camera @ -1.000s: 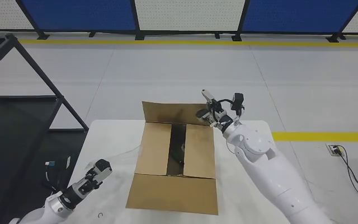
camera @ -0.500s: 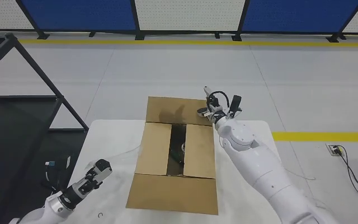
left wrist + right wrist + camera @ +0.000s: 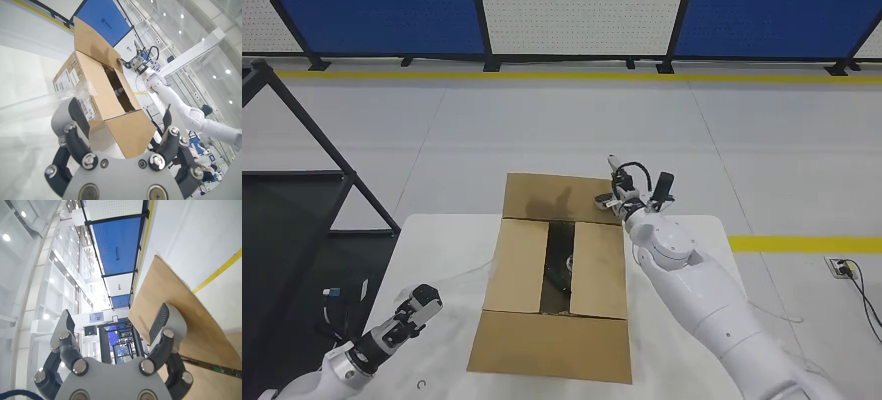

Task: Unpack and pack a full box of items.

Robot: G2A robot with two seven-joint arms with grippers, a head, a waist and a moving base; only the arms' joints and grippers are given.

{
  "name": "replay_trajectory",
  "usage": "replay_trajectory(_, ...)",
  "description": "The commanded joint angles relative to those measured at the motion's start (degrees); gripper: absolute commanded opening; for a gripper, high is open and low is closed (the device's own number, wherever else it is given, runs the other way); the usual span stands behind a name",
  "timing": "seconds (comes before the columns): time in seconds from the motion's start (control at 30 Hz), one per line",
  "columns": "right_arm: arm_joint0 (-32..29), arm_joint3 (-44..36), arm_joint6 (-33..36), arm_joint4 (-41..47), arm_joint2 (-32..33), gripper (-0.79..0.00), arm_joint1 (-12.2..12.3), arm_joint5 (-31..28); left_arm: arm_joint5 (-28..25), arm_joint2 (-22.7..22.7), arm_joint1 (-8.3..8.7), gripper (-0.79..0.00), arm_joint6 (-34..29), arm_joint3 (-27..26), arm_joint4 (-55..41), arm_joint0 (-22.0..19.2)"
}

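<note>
Where the right gripper (image 3: 606, 182), jaws apart, touches the far flap (image 3: 554, 195) of the box (image 3: 517, 265), steady outward pressure suits best.

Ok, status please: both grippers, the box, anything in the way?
Left gripper open, low beside box. Right gripper open, one finger at raised far flap. Centre flaps ajar, items inside. Loose plastic film at box side.
</note>
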Motion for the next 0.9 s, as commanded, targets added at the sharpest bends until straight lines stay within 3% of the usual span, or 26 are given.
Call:
replay_trajectory(0.0,0.54,0.78,-2.43,-0.72,-0.22,0.000,-0.67,0.89,0.00,0.00,0.00,0.000,0.00,0.00,0.00,0.00)
replay_trajectory(0.17,2.69,4.72,-3.66,-1.97,-1.10,0.000,-2.47,3.42,0.00,0.00,0.00,0.000,0.00,0.00,0.00,0.00)
replay_trajectory(0.47,6.24,12.54,2.35,-4.54,-3.11,0.000,-5.54,8.58,0.00,0.00,0.00,0.000,0.00,0.00,0.00,0.00)
replay_trajectory(0.87,8.26,18.14,11.43,-8.91,-3.63,0.000,-7.52,9.83,0.00,0.00,0.00,0.000,0.00,0.00,0.00,0.00)
